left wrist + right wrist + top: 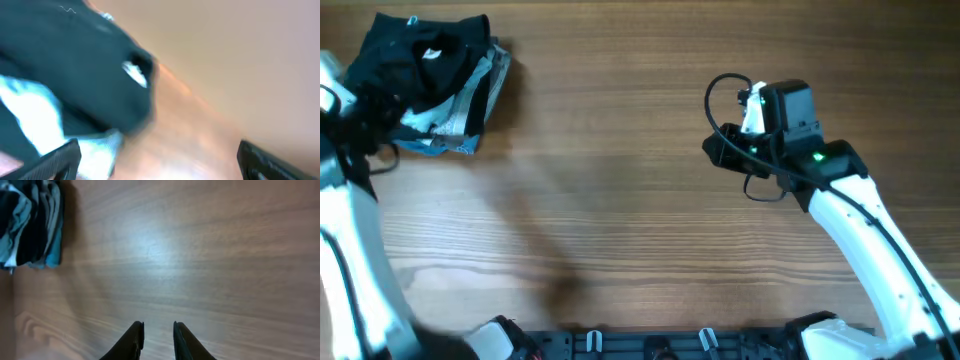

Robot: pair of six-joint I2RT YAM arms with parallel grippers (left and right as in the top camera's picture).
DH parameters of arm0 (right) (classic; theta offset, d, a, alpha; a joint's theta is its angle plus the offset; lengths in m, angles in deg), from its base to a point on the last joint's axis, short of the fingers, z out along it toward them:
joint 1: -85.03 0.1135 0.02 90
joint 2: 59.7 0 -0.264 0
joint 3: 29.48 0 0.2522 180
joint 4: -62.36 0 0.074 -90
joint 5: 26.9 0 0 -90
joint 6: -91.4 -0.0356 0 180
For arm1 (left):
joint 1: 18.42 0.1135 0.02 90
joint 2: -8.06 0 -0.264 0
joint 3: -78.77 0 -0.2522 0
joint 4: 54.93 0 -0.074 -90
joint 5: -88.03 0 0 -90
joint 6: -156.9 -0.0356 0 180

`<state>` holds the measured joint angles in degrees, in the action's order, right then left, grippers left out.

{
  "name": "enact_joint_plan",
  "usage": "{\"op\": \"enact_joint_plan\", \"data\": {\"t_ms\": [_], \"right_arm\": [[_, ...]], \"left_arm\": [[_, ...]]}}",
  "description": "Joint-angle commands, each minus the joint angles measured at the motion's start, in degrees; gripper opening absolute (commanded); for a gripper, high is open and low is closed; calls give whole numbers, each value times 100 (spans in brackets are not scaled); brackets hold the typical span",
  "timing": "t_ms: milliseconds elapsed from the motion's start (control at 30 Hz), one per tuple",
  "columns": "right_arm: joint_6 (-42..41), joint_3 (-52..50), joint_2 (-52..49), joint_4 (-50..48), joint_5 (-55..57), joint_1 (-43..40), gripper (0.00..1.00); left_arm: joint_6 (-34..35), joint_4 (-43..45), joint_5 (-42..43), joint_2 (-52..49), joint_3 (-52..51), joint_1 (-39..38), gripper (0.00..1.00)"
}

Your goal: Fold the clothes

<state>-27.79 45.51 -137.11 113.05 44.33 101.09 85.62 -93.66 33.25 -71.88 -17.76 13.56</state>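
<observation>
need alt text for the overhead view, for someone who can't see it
A pile of clothes, black on top with pale blue and grey beneath, sits at the far left corner of a wooden table. The left arm reaches up the left edge to the pile. The right arm hangs over bare wood on the right, holding nothing.

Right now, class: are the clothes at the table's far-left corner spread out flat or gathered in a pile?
Gathered in a pile. The clothes sit bunched, black fabric on top, pale blue and grey layers showing beneath.

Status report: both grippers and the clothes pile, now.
Left gripper open, empty, beside clothes pile. Right gripper nearly closed, empty, over bare table. Pile stacked far left corner. Nothing in the way.
</observation>
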Motion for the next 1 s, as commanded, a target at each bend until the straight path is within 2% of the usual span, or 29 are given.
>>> {"op": "enact_joint_plan", "data": {"t_ms": [0, 67, 100, 133, 167, 200, 300, 433, 500, 600, 733, 800, 967], "right_arm": [[811, 179, 1025, -28, 793, 15, 25], [1311, 195, 1604, -66, 964, 15, 30], [1576, 195, 2033, -44, 984, 15, 38], [1694, 192, 2367, 11, 984, 15, 54], [1722, 192, 2612, 103, 986, 15, 87], [1720, 192, 2826, 192, 984, 15, 100], [1714, 192, 3053, 348, 984, 15, 100], [1722, 192, 2830, 361, 992, 15, 100], [1683, 192, 2638, 717, 979, 15, 100], [2256, 210, 2717, 852, 1423, 9, 100], [2664, 103, 3534, 866, 2262, 9, 100], [2664, -417, 4166, 619, 2529, -55, 100], [2684, -2763, 5877, -772, 2258, -348, 100]], "left_arm": [[-2247, -1113, 457, 1193, 210, -732, 100], [-2892, -1963, 361, 1744, 243, -1464, 100], [-2922, -2218, 142, 1954, 243, -1827, 100], [-2900, -2382, -278, 2159, 240, -2267, 100], [-2903, -2468, -544, 2267, 240, -2594, 100], [-2903, -2514, -560, 2321, 240, -2859, 100], [-2900, -2376, -487, 2269, 240, -3265, 100], [-2900, -2376, -487, 2181, 240, -3289, 100], [-2900, -2376, -487, 2164, 240, -3289, 100], [-2900, -2376, -487, 2164, 240, -3289, 100], [-2900, -2376, -487, 2164, 240, -3289, 100], [-2900, -2376, -487, 2164, 240, -3289, 100], [-2900, -2376, -487, 2164, 240, -3289, 100]]}}
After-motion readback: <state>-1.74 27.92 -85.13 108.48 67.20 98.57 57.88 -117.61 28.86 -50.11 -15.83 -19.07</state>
